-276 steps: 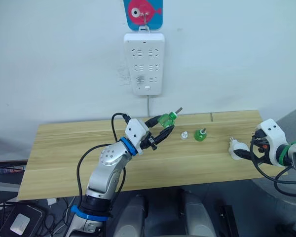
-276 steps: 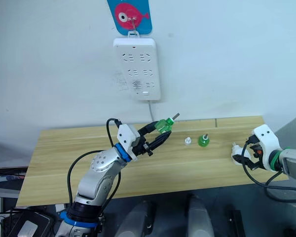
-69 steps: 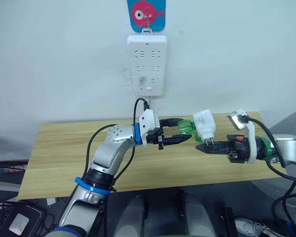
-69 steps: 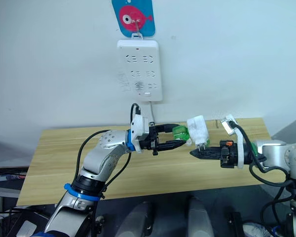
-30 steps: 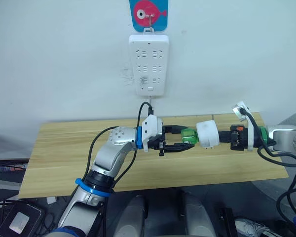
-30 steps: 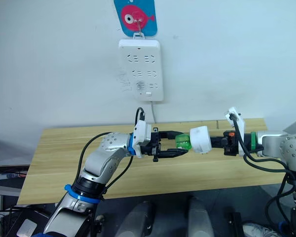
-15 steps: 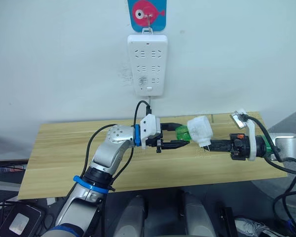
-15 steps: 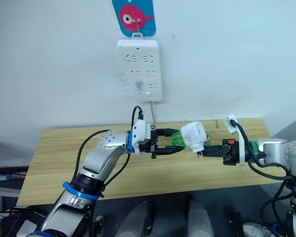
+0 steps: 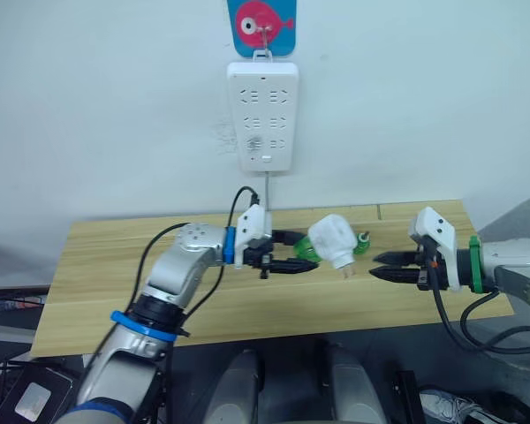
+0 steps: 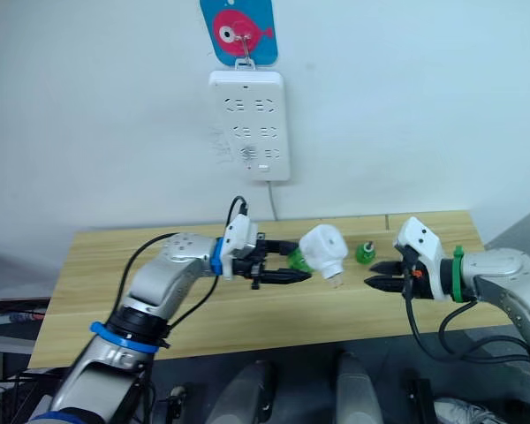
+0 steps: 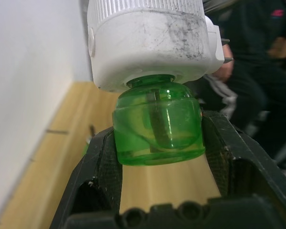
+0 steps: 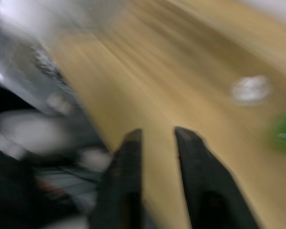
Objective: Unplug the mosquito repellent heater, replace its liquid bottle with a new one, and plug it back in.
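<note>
The mosquito repellent heater (image 9: 330,240), a rounded white plug unit, sits screwed onto a green liquid bottle (image 11: 157,121) in the air above the table's middle. My left gripper (image 9: 306,255) is shut on that bottle, its black fingers (image 11: 218,143) pressing both sides. The heater (image 11: 150,40) caps the bottle's neck. My right gripper (image 9: 377,267) hangs to the right of the heater, apart from it, open with nothing between its fingers (image 12: 128,186). Another green bottle (image 10: 364,253) stands on the table behind.
A white multi-socket power strip (image 9: 263,115) hangs on the wall above the table, under a blue fish sign (image 9: 262,21), its cord dropping behind the wooden table (image 9: 106,283). A small white cap (image 12: 250,89) lies near the standing bottle.
My right gripper has moved left toward the middle and let go of the heater. My left gripper has carried the bottle, with the heater on it, a little leftward.
</note>
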Controlling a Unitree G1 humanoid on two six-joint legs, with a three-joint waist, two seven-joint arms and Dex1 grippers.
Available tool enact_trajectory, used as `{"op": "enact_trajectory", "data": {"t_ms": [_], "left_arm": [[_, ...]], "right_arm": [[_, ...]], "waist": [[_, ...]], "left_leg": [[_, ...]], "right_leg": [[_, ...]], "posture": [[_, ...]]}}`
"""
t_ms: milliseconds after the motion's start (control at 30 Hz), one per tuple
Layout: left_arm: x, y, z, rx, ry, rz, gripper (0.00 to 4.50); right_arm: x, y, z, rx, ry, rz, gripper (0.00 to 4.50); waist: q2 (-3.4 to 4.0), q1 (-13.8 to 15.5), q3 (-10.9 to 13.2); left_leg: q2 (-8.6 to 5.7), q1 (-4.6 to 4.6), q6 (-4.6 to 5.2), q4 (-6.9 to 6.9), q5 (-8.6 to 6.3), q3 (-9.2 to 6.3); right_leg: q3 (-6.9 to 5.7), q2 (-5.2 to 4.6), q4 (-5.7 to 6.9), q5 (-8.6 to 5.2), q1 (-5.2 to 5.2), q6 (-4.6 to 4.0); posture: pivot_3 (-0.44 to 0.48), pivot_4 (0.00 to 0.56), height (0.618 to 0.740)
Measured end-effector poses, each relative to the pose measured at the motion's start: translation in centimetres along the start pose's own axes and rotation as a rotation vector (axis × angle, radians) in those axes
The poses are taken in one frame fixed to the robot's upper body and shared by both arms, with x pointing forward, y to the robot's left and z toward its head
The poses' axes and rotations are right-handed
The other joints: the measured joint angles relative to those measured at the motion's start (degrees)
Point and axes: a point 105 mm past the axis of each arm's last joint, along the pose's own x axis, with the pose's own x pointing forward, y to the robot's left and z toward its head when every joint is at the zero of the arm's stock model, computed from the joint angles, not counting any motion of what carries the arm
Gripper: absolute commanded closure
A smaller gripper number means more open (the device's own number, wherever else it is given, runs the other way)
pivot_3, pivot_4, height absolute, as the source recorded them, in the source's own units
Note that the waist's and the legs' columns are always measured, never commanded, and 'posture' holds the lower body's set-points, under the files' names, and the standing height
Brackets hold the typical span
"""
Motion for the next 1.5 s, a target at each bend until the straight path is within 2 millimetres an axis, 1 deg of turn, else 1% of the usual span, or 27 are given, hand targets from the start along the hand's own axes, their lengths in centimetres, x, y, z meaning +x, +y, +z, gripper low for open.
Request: {"op": "enact_trajectory", "data": {"t_ms": [33,100,200,300,367,500,600,733,867,1100,1200,1233,1300,1467,1500], "left_arm": [[-0.5,-0.1,-0.3,-0.025,0.018,-0.010,2.24],[-1.4,-0.8,-0.8,-0.128,0.050,-0.070,2.24],[-2.1,-1.3,-0.9,-0.229,0.091,-0.129,2.24],[-2.6,-1.5,-1.3,-0.313,0.141,-0.176,2.24],[-2.5,-1.5,-1.2,-0.363,0.149,-0.196,2.24],[-2.4,-0.9,-0.6,-0.431,0.155,-0.212,2.24],[-2.3,-0.7,-0.8,-0.452,0.157,-0.214,2.24],[-2.0,-1.1,-1.3,-0.469,0.188,-0.241,2.24],[-1.6,-1.0,-0.9,-0.466,0.195,-0.250,2.24],[-1.4,-1.1,-1.0,-0.469,0.201,-0.258,2.24],[-1.3,-1.2,-1.1,-0.471,0.206,-0.264,2.24],[-1.3,-1.2,-1.2,-0.470,0.211,-0.265,2.24],[-1.4,-1.2,-1.2,-0.467,0.215,-0.259,2.24],[-1.5,-1.0,-1.0,-0.441,0.205,-0.249,2.24],[-1.6,-1.0,-1.1,-0.440,0.202,-0.249,1.89]], "right_arm": [[0.0,-0.5,0.1,-0.093,-0.010,-0.018,1.80],[0.4,-1.2,1.0,-0.377,-0.075,-0.033,1.05],[1.0,-0.7,2.3,-0.687,-0.158,0.011,0.05],[2.0,0.5,3.8,-0.938,-0.275,0.081,0.05],[2.7,1.1,4.8,-1.059,-0.339,0.107,0.05],[3.8,1.7,6.0,-1.255,-0.393,0.146,0.05],[4.4,2.3,6.0,-1.316,-0.420,0.173,0.05],[5.5,3.1,6.9,-1.356,-0.478,0.186,0.05],[6.3,3.6,7.5,-1.405,-0.488,0.225,0.05],[6.9,4.2,7.6,-1.454,-0.502,0.272,0.05],[7.5,4.4,7.1,-1.454,-0.482,0.304,0.62],[7.7,4.4,6.9,-1.447,-0.477,0.314,0.98],[7.8,4.3,7.1,-1.455,-0.483,0.313,1.52],[7.9,4.0,7.4,-1.476,-0.482,0.316,1.51],[7.9,4.0,7.4,-1.477,-0.483,0.316,1.51]], "waist": [[0.02,-0.3,0.0],[0.01,-0.7,0.0],[0.02,-0.8,0.0],[0.02,-0.9,0.0],[0.02,-0.9,0.0],[0.02,-0.8,0.0],[0.02,-0.8,0.0],[0.03,-0.8,0.0],[0.03,-0.8,0.0],[0.04,-0.9,0.0],[0.04,-0.9,0.0],[0.04,-0.9,0.0],[0.04,-1.0,0.0],[0.04,-1.0,0.0],[0.04,-1.0,0.0]], "left_leg": [[0.05,0.00,0.00,0.00,0.00,0.01],[0.08,-0.01,-0.01,0.04,0.00,0.01],[0.12,-0.04,-0.02,0.09,0.01,-0.07],[0.13,-0.06,-0.02,0.14,0.01,-0.13],[0.11,-0.12,-0.03,0.21,0.01,-0.17],[0.05,-0.16,-0.03,0.27,0.01,-0.27],[0.04,-0.16,-0.03,0.26,0.01,-0.29],[0.04,-0.16,-0.04,0.26,0.01,-0.31],[0.03,-0.16,-0.04,0.29,0.01,-0.31],[0.02,-0.16,-0.04,0.29,0.01,-0.31],[0.02,-0.16,-0.04,0.29,0.01,-0.30],[0.02,-0.16,-0.04,0.29,0.01,-0.29],[0.02,-0.16,-0.04,0.29,0.01,-0.30],[0.02,-0.16,-0.04,0.29,0.01,-0.30],[0.03,-0.16,-0.04,0.29,0.01,-0.31]], "right_leg": [[0.03,-0.01,0.01,0.00,-0.01,0.00],[0.06,-0.01,0.01,0.01,-0.02,-0.01],[0.03,-0.02,0.02,0.01,-0.01,-0.02],[0.04,-0.05,0.02,0.02,0.00,-0.03],[0.02,-0.05,0.04,0.02,-0.01,-0.02],[-0.01,-0.04,0.04,0.02,-0.02,-0.02],[-0.01,-0.03,0.04,0.02,-0.06,-0.03],[0.02,-0.02,0.06,0.02,-0.08,-0.03],[0.04,-0.02,0.07,0.03,-0.07,-0.03],[0.03,-0.02,0.08,0.03,-0.08,-0.03],[0.04,-0.02,0.09,0.03,-0.08,-0.03],[0.05,-0.02,0.09,0.03,-0.08,-0.03],[0.06,-0.02,0.11,0.03,-0.09,-0.03],[0.06,-0.02,0.10,0.03,-0.09,-0.03],[0.06,-0.02,0.10,0.03,-0.09,-0.03]], "posture": [[0.031,0.245,0.740],[0.032,0.242,0.740],[0.035,0.239,0.740],[0.040,0.239,0.740],[0.040,0.239,0.740],[0.040,0.234,0.740],[0.039,0.230,0.740],[0.039,0.226,0.740],[0.040,0.222,0.740],[0.040,0.222,0.740],[0.045,0.223,0.740],[0.045,0.223,0.740],[0.046,0.225,0.740],[0.048,0.227,0.740],[0.052,0.227,0.740]]}}
